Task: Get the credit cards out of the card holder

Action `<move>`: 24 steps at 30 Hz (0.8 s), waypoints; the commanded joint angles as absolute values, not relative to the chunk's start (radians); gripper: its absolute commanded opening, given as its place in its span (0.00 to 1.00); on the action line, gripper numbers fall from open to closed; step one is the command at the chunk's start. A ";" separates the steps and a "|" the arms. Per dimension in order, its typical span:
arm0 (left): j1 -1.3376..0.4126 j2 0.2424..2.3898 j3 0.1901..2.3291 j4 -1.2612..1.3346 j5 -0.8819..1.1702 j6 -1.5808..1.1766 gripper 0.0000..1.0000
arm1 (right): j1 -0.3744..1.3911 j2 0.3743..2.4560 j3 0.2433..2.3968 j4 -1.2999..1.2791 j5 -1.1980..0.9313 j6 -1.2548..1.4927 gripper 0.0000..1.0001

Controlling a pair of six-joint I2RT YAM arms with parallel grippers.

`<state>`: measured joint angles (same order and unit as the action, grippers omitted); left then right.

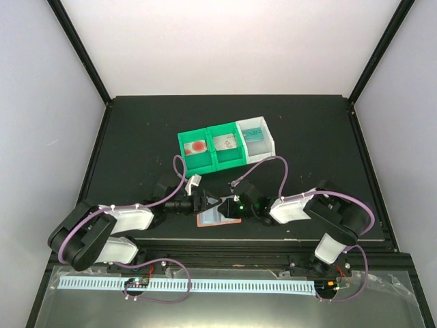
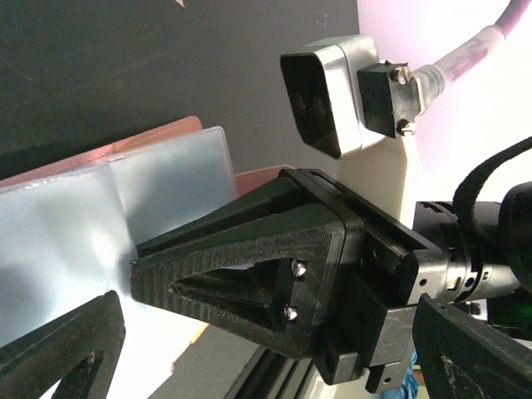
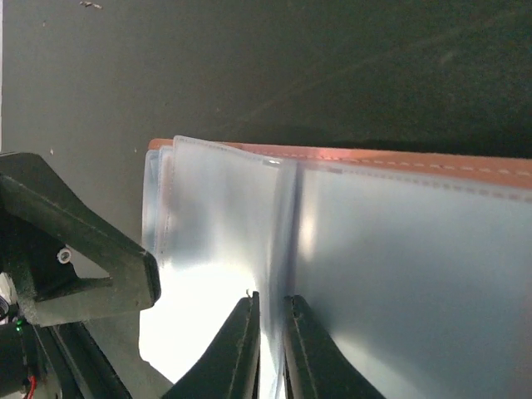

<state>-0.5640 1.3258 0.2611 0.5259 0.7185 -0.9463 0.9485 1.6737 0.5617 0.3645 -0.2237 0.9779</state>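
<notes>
right jaws nipping a pocket leaf of the open card holder

the right gripper (image 3: 270,298) is sitting closest to its own wrist camera; its two fingers (image 3: 237,349) are rising from the bottom edge, cut off at the base, and are pressing almost together on the thin edge of a pale blue pocket leaf; the card holder (image 3: 391,249) is lying open near the front edge of the black table (image 3: 332,66), between the two arms, with its right part running out of frame; glare is washing the pockets milky, so whether a card is sitting inside cannot be told; the left gripper (image 2: 268,306) is standing spread wide and holding nothing, with only its fingertips showing in the bottom corners of the left wrist view; there the right arm's finger and wrist camera (image 2: 324,100) are blocking much of the holder; from above, both grippers are hiding the holder's top edge; behind them, three trays (image 1: 229,162) are standing in a row, two green and one white, each holding one of the credit cards (image 1: 197,145)
</notes>
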 commanded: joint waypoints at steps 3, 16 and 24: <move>-0.585 1.319 0.271 0.599 0.744 -0.983 0.97 | 0.957 1.617 0.541 0.318 -0.192 0.967 0.12; -0.557 1.149 0.315 0.206 0.559 -0.845 0.97 | 0.972 1.634 0.588 0.247 -0.217 0.929 0.16; -0.518 1.119 0.295 0.157 0.543 -0.828 0.97 | 0.987 1.667 0.630 0.174 -0.196 0.906 0.17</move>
<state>-0.5343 1.1412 0.2890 0.2077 0.5720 -0.8619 0.9749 1.6394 0.5987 0.2382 -0.2199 0.9367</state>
